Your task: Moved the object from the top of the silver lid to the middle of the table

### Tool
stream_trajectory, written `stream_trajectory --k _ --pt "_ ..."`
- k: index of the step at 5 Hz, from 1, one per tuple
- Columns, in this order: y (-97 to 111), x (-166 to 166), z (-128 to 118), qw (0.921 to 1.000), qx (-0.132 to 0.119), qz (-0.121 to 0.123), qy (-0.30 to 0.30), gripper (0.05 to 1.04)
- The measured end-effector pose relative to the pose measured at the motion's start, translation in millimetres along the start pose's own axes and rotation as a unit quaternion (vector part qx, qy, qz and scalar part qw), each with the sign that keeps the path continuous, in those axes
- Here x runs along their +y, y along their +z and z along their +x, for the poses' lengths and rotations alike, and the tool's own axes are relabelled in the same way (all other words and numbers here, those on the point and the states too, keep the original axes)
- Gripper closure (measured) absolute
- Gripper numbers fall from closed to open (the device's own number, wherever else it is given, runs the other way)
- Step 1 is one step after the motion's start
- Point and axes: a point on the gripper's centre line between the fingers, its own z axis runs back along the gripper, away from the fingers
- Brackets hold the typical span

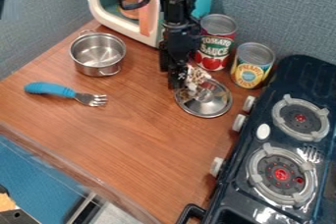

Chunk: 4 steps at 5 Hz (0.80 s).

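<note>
The spotty thing (197, 76) lay by the hand (178, 82) (open or shut, I couldn't tell), toward the stove (298, 79) edge of the table (125, 134).

There are two cans (252, 68), one metal pot (98, 53), one metal lid (209, 107), one blue-handled fork (56, 89), one mottled brown-and-white object (197, 76) and one stove (226, 196) with two burners (281, 174) and three light knobs (217, 166).
</note>
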Motion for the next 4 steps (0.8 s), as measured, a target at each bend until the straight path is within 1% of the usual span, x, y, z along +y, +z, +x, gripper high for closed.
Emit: stream_trajectory --k 1,2,3,4 --pt "-2.7 6.9 4.8 0.9999 -0.016 -0.004 -0.001 0.173" --pt "-2.4 9.4 3.9 0.9998 -0.019 -0.001 0.001 0.471" --pt "-7.4 4.9 0.5 0.9998 -0.017 -0.008 0.003 0.766" --pt "-3.3 -0.6 0.9 0.9996 -0.025 -0.013 -0.005 0.933"
